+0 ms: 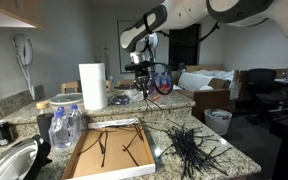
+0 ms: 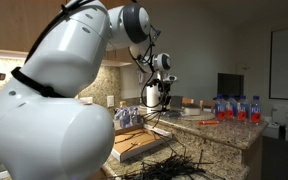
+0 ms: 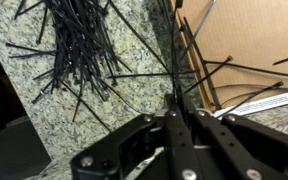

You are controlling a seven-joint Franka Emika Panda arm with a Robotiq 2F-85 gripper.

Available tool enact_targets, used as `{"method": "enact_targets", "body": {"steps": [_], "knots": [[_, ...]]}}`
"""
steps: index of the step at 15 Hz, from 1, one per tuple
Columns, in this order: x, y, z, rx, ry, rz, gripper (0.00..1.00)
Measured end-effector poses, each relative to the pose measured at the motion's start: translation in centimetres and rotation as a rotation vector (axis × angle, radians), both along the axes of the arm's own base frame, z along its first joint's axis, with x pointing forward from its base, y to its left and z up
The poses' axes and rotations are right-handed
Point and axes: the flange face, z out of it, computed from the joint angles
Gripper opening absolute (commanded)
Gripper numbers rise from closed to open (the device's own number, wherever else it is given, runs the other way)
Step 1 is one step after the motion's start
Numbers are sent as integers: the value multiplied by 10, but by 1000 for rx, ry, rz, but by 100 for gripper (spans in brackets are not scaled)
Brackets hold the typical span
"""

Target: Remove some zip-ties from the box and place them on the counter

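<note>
My gripper [image 3: 176, 100] is shut on a few thin black zip-ties [image 3: 173, 55] that run out past its fingertips. In both exterior views the gripper [image 1: 141, 78] [image 2: 156, 96] hangs high above the counter with the strands dangling below it. The shallow cardboard box [image 1: 84, 160] [image 3: 254, 35] lies on the granite counter [image 1: 234, 160] and still holds a few zip-ties [image 1: 124, 148]. A large loose pile of zip-ties [image 1: 189, 148] [image 3: 79, 40] [image 2: 169, 165] lies on the counter beside the box. In the wrist view the pile lies to the left of the gripper and the box to the right.
Water bottles [image 1: 66, 125] stand next to the box, near a shiny metal object. A paper towel roll [image 1: 93, 86] stands on the raised granite ledge [image 1: 174, 100]. More bottles [image 2: 234, 108] line the ledge. A bin [image 1: 218, 120] stands on the floor beyond the counter.
</note>
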Motion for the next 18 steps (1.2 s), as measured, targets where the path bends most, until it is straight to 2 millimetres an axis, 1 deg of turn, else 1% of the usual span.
{"method": "enact_targets", "body": {"steps": [2,4,7,10,12,14,15,16,17,18], "knots": [[-15,-24,11,2,7,-52,6],[-32,-47,18,4,21,-99,6],[-63,-79,17,9,59,-152,6],[-96,-102,-1,14,125,-189,6],[-117,-112,-17,12,168,-210,6],[-133,-119,-32,-7,176,-238,6],[-139,-122,-38,-22,163,-250,12],[-144,-126,-45,-42,145,-262,14],[-149,-130,-51,-60,126,-274,9],[-152,-134,-58,-78,105,-286,6]]}}
